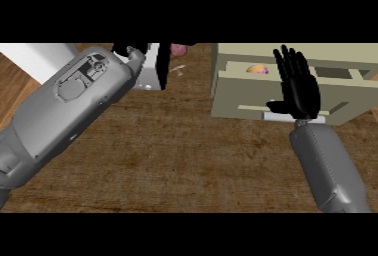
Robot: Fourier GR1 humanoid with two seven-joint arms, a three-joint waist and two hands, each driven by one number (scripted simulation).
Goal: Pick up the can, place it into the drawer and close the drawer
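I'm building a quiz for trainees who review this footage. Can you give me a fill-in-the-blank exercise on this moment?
1. The right robot hand has its fingers ____.
2. It shows in front of the beige ____ unit.
3. The counter has a ____ surface.
4. The left robot hand is at the view's ____ edge.

Missing words: straight; drawer; wooden; top

From my remote seat the count's short: 2 grey forearms, 2 black hands, w/ the right hand (299, 85) fully showing and the left hand (131, 52) mostly cut off at the top edge. 1 beige drawer unit (244, 95). 1 yellowish round thing (257, 69) in it, can't tell what. 1 white box (151, 70). 1 pinkish item (179, 49), partly hidden.
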